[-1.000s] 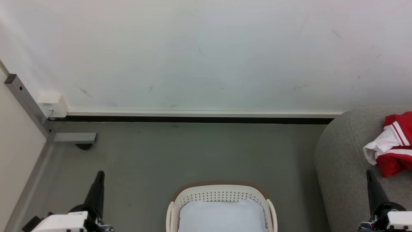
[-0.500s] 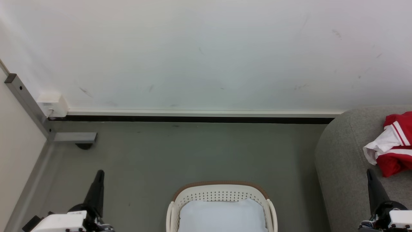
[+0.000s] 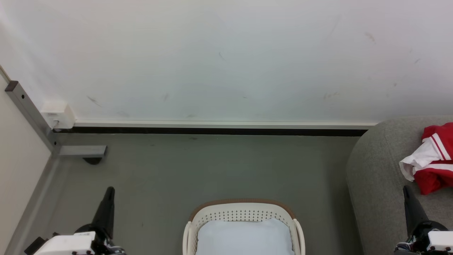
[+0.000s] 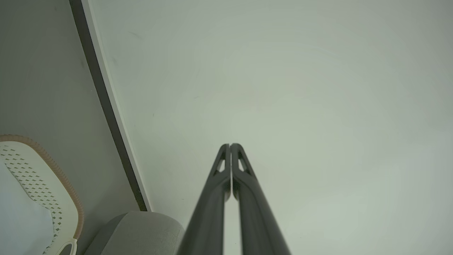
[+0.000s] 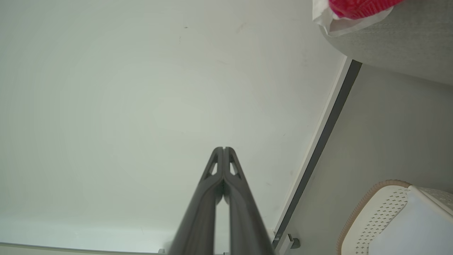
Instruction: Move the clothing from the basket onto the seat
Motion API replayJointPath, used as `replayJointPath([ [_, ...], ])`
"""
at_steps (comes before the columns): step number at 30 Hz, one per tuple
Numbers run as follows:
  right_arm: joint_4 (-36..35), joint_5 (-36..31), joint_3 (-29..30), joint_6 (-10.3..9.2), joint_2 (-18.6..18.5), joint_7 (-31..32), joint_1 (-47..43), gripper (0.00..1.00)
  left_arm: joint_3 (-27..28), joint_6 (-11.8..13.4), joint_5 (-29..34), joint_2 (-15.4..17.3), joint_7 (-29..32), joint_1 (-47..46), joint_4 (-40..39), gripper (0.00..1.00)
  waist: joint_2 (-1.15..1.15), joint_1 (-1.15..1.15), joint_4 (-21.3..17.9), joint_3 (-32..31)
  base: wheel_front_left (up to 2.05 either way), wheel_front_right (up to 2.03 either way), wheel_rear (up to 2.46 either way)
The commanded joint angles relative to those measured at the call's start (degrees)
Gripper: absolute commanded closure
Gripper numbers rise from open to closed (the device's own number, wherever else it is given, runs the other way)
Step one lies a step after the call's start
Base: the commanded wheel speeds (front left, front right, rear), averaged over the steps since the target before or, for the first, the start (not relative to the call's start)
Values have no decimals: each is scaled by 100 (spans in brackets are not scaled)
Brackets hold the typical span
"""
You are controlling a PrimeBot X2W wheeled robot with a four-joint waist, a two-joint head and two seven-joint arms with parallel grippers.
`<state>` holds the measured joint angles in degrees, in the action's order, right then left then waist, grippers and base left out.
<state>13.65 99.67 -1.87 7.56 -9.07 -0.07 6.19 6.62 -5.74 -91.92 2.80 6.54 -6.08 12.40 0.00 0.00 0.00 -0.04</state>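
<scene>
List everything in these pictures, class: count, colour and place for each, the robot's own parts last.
seat: one, light grey, right side
clothing: one, red and white, crumpled on the seat
basket: one, cream with brown rim, on the floor, front centre
pad: one, pale blue-white, in the basket
box: one, white, low on the wall, left
left gripper: one, dark, lower left, shut
right gripper: one, dark, lower right, shut

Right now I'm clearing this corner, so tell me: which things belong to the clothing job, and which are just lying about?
Job: clothing, already lying on the seat; basket.
Lying about: pale pad inside the basket; white wall box; grey metal bracket.
</scene>
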Motion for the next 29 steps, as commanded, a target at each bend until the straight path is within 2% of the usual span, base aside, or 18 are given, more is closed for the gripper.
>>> replayJointPath([
  [1,10,17,-10,-14,-43,-24,59,100,16,15,-79,12,22,-56,-22,100,0,0,0,0,0,0,0],
  [29,-1,46,-43,-14,-74,-45,57,100,15,15,-78,12,22,-55,-23,100,0,0,0,0,0,0,0],
])
